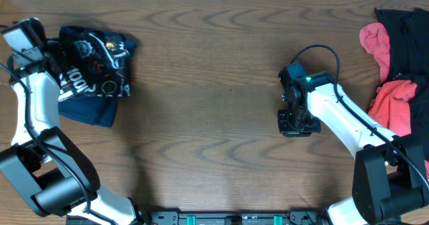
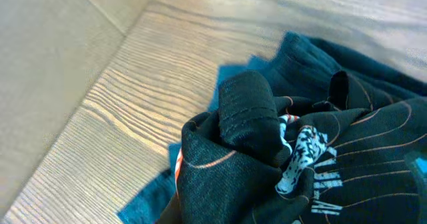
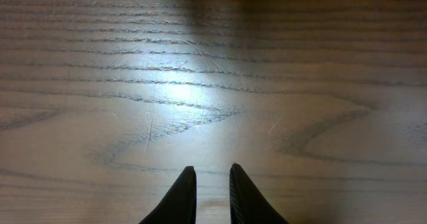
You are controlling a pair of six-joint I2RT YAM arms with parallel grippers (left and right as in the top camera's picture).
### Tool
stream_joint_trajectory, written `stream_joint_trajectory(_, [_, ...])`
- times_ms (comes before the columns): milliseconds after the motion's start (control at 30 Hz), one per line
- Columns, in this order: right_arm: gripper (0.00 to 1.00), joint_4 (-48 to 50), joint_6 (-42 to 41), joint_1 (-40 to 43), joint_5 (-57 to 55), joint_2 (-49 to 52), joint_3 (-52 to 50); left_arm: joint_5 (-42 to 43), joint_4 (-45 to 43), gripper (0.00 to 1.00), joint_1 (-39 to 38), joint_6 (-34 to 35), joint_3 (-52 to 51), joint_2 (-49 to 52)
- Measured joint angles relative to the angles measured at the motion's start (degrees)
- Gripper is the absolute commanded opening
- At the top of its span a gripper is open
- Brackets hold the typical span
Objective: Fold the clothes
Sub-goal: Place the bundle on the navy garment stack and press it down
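Left gripper (image 1: 48, 49): clamped on bunched black jersey with orange lines (image 1: 94, 61).
Right gripper (image 3: 212, 191): barely parted, empty, above wooden table (image 3: 200, 84).

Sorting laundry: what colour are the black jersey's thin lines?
Orange on the black jersey; clearest in the left wrist view.

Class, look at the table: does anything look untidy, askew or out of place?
Yes. The black jersey with orange lines and white logos lies crumpled at the far left, bunched on a plain navy garment, not folded flat. At the right edge, coral-red pieces lie tangled with black cloth.
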State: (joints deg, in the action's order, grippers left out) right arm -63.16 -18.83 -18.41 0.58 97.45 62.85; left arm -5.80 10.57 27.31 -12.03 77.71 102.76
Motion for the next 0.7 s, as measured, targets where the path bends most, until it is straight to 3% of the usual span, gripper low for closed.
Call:
stream_joint_trajectory(200, [0.17,0.13,0.00,0.00,0.00,0.00,0.02,-0.07,-1.51,0.07,0.33,-0.02,0.00,0.11])
stream_joint_trajectory(233, [0.17,0.11,0.00,0.00,0.00,0.00,0.00,-0.07,-1.84,0.14,0.33,0.00,0.00,0.17])
stream_joint_trajectory(300, [0.17,0.11,0.00,0.00,0.02,0.00,0.00,-0.22,-2.16,0.64,0.33,-0.15,0.00,0.44])
stream_joint_trajectory(367, [0.17,0.11,0.00,0.00,0.00,0.00,0.02,-0.22,-2.64,0.94,0.35,0.02,0.00,0.72])
stream_joint_trajectory(400, [0.17,0.13,0.00,0.00,0.00,0.00,0.00,-0.24,-2.84,0.98,0.35,0.00,0.00,0.83])
stream_joint_trajectory(700, [0.19,0.76,0.00,0.00,0.02,0.00,0.02,1.81,1.29,0.98,-1.05,1.09,2.51,-0.24])
